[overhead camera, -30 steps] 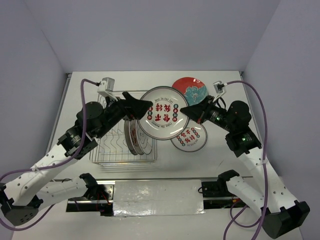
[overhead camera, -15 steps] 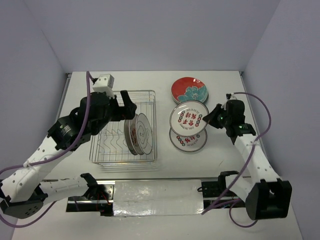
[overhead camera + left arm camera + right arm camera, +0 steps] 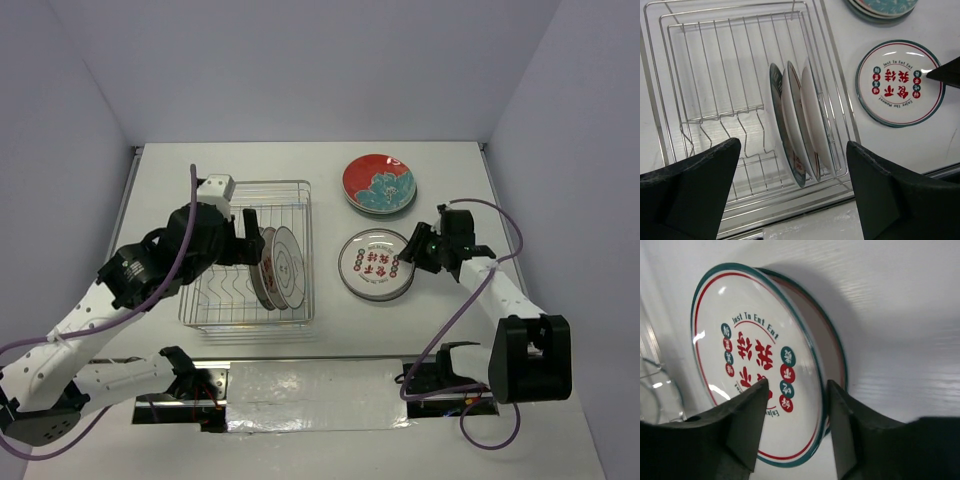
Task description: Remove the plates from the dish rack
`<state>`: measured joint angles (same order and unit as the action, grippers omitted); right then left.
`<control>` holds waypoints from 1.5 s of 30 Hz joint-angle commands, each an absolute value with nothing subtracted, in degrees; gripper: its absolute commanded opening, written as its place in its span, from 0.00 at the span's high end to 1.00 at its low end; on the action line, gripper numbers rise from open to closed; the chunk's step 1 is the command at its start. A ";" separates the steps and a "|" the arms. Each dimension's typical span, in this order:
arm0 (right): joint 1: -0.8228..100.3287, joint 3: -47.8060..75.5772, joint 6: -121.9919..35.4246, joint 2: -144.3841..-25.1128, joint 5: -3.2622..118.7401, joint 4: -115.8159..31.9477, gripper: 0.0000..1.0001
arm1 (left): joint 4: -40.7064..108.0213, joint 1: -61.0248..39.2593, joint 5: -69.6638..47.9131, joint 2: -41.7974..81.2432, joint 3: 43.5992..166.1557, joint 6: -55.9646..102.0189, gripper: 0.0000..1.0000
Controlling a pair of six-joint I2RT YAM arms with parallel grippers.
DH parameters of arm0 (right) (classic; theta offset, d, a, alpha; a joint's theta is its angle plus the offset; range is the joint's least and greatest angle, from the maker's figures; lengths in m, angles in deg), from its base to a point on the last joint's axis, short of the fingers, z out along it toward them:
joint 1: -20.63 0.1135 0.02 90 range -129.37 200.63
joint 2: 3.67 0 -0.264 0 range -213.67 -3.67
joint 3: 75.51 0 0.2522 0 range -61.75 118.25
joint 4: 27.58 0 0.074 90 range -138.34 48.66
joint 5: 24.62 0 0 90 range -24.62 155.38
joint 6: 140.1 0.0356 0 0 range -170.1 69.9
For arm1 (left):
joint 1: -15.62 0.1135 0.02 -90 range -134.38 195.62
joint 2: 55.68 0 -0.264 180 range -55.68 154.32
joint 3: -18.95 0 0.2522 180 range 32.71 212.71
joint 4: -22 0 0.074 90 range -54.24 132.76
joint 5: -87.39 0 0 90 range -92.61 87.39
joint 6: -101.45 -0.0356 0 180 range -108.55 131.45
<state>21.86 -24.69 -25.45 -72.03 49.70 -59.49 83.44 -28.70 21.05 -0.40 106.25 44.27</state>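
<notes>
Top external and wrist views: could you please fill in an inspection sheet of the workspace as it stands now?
Surface: white table, no spills seen.
Job's things: dish rack holds three plates in the rack, upright on edge at its right side; lettered plates stacked flat to the right of the rack; red plates stacked behind them.
Clutter: nothing seen.
Grippers: left gripper open above the rack; right gripper open, fingers either side of the top lettered plate's right rim.
Cables: a purple cable loops over the left arm and another over the right arm; neither touches the plates.
Surroundings: pale walls on three sides; silvery sheet at the near edge.
</notes>
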 commanded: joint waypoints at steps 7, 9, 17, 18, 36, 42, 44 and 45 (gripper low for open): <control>25.01 -21.15 -28.30 -71.35 66.50 -67.42 0.33 | 88.66 -28.86 25.94 0.39 105.74 47.30 0.02; 30.87 -17.99 -27.52 -70.64 76.86 -72.85 0.30 | 90.51 -29.12 26.65 1.18 106.01 48.36 0.04; 35.66 -14.11 -29.36 -69.50 74.45 -75.10 0.20 | 94.47 -34.12 32.45 4.96 106.27 52.93 0.08; 35.74 -14.11 -28.92 -69.50 74.69 -75.70 0.20 | 94.73 -34.56 33.06 5.22 106.27 53.63 0.09; 35.83 -12.53 -28.21 -55.08 74.08 -79.31 0.19 | 89.30 -35.45 37.55 8.91 100.65 56.18 0.34; 36.09 -12.18 -28.48 -55.52 73.82 -79.48 0.19 | 88.76 -35.45 40.27 12.43 98.63 58.73 0.46; 36.09 -11.92 -28.65 -55.35 74.08 -79.83 0.19 | 88.41 -35.54 40.45 13.75 98.19 59.34 0.54; 36.09 -11.74 -28.65 -55.26 74.52 -79.92 0.19 | 88.23 -35.54 40.45 14.01 98.10 59.70 0.57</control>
<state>35.65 -13.00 -27.77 -55.57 73.76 -79.07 89.67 -35.23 38.01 13.40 98.44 57.49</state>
